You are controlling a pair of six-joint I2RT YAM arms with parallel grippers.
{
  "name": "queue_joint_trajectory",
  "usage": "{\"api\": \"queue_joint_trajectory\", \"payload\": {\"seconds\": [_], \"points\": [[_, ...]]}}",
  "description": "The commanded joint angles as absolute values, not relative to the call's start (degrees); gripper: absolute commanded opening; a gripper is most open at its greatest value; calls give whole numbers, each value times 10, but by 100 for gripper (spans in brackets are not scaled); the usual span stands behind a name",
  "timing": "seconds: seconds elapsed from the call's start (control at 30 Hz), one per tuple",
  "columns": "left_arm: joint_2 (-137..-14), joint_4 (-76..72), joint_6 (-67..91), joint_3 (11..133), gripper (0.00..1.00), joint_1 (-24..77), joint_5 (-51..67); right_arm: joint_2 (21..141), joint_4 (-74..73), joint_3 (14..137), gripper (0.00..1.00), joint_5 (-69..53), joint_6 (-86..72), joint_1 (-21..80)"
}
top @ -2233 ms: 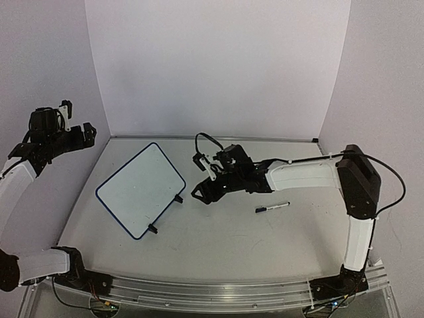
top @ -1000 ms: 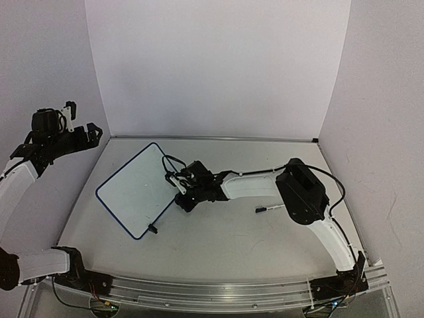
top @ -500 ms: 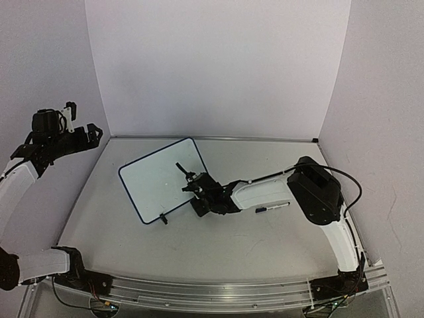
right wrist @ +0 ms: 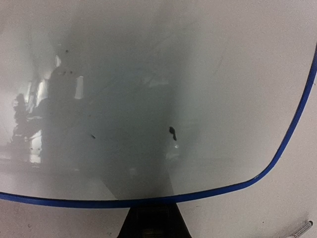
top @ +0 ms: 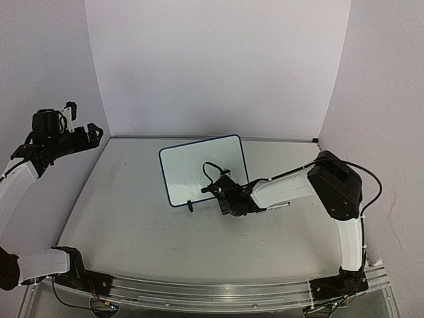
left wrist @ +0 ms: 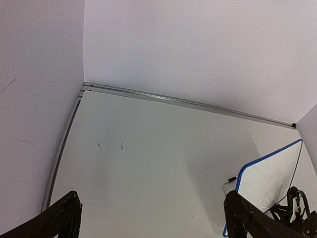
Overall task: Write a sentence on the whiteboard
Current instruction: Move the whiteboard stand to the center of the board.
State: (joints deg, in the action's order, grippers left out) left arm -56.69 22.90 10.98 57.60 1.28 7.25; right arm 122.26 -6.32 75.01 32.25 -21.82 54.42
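— How far along is the job?

— Barely begun, I judge. The whiteboard (top: 199, 169) sits at the middle of the bench (top: 132, 232), toward its back edge, and its face is blank. The right wrist view shows only a few dark specks and reflections on it. No sentence, not one stroke.

— What is the right claw (top: 225, 196) doing?

— It is at the board's near edge, closed down nearly all the way. From its own camera the blue frame runs right above a black piece at the bottom, so it seems to pinch the board there, perhaps by a clip foot. The board is tipped up.

— And the marker (right wrist: 302, 229)?

— On the bench just right of the board, near the right forearm, apart from the claw. Nothing holds it.

— The left claw (top: 82, 122)?

— Raised over the bench's left edge near the far-left corner, spread as wide as it goes, empty.

— So what remains?

— Nearly everything, I think: settle the board, let go of it, take up the marker, possibly uncap it, then write the words.
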Motion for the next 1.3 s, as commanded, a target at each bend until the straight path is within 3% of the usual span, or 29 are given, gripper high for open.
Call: {"api": "queue_joint_trajectory", "payload": {"seconds": [0.0, 0.03, 0.07, 0.2, 0.27, 0.53, 0.83, 1.0, 1.27], "points": [[-568, 208, 117, 572, 99, 11, 79, 1185, -81, 738, 0, 363, -255, 528], [-569, 208, 117, 572, 100, 11, 79, 1183, -81, 737, 0, 356, -254, 527], [-569, 208, 117, 572, 99, 11, 80, 1181, -81, 736, 7, 350, -252, 527], [-570, 208, 118, 572, 99, 11, 81, 1158, -80, 718, 44, 313, -249, 527], [-572, 208, 118, 571, 99, 11, 81, 1129, -77, 698, 56, 291, -249, 528], [-576, 207, 119, 571, 99, 11, 86, 955, -111, 573, 76, 240, -302, 524], [-580, 207, 118, 570, 100, 11, 94, 830, -190, 496, 70, 83, -422, 380], [-579, 207, 118, 571, 99, 11, 95, 835, -190, 485, 62, 18, -458, 318], [-580, 208, 120, 572, 99, 11, 100, 884, -191, 495, 53, 14, -488, 285]]}}
